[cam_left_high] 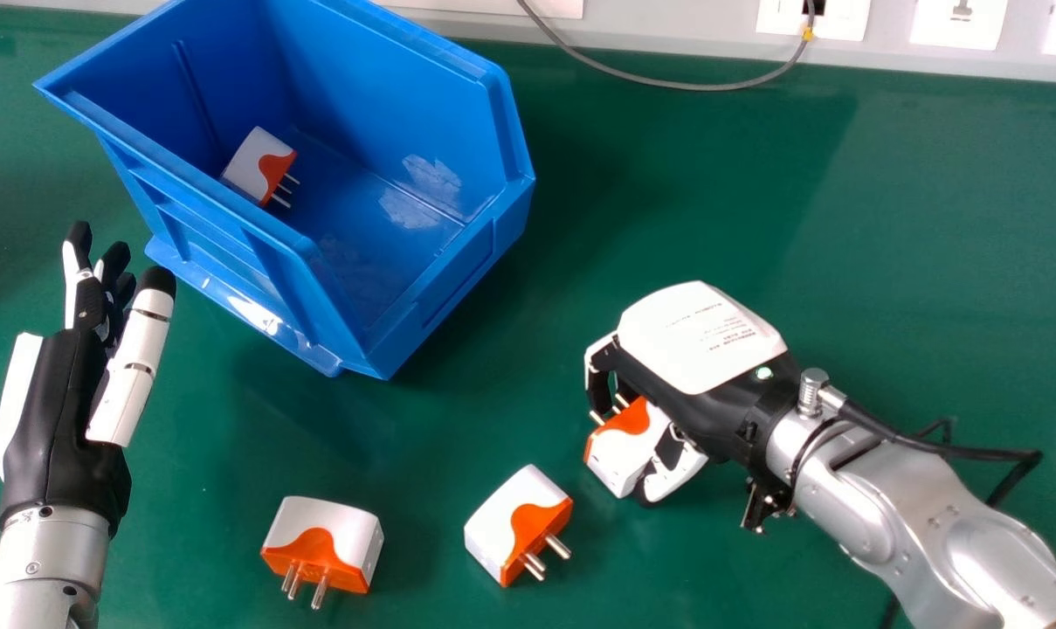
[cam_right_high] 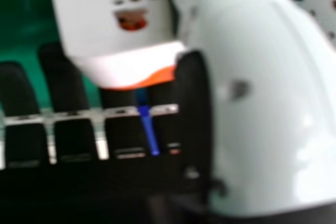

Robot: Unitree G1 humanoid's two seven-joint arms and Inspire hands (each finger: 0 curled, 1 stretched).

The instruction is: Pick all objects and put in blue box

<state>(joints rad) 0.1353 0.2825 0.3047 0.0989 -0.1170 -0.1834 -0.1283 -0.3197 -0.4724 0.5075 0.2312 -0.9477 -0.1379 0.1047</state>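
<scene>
Head view put the job at the carrying stage: the right robot hand (cam_left_high: 700, 341) was grasping a plug adapter (cam_left_high: 619, 454), its fingers curled at one side and its thumb at the other, the pins pointing ahead and leftward. Whether that adapter had left the bench (cam_left_high: 755, 218), I could not tell. The blue box (cam_left_high: 458, 271) stood ahead and to the left of the right robot hand, with one adapter (cam_left_high: 250, 166) inside. The next move seemed to call for a lift above the box's near wall, a swing forward and left, then a release well inside the rim. A stretch of bench lay between that robot hand and the box, and looked like the natural route. Two more adapters waited: the nearer one (cam_left_high: 519, 524) just to the robot hand's left and closer to the robot, the farther one (cam_left_high: 322, 542) beyond it to the left; a low retreat might have knocked the nearer. Left of the box's near corner, the left robot hand (cam_left_high: 69, 411) lay with fingers extended, released, close enough to deserve some care. Ahead of the right robot hand, the wall (cam_left_high: 685, 39) bounded the bench's back edge.
</scene>
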